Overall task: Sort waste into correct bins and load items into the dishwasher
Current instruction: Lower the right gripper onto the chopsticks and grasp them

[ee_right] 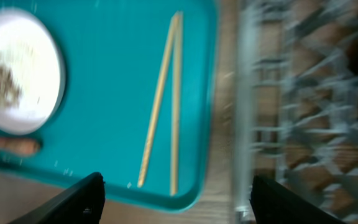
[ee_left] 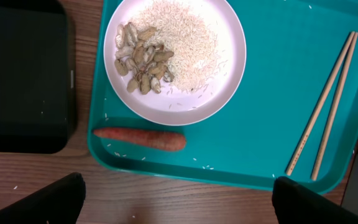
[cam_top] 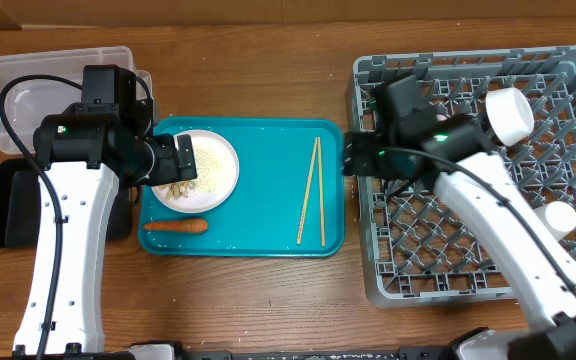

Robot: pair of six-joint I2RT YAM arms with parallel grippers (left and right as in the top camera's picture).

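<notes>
The left gripper (ee_left: 179, 205) hangs over the blue-green tray (ee_left: 260, 93), its two fingers wide apart. On the tray sit one round white plate (ee_left: 197, 112) with rice (ee_left: 191, 37) and nuts (ee_left: 142, 59), one orange carrot (ee_left: 140, 138) and two thin wooden chopsticks (ee_left: 321, 103). The right gripper (ee_right: 179, 199), fingers apart too, is by the grey grid rack (cam_top: 418, 250). The rack holds one white cup (cam_top: 509, 115) and one more round white thing (cam_top: 560, 217).
</notes>
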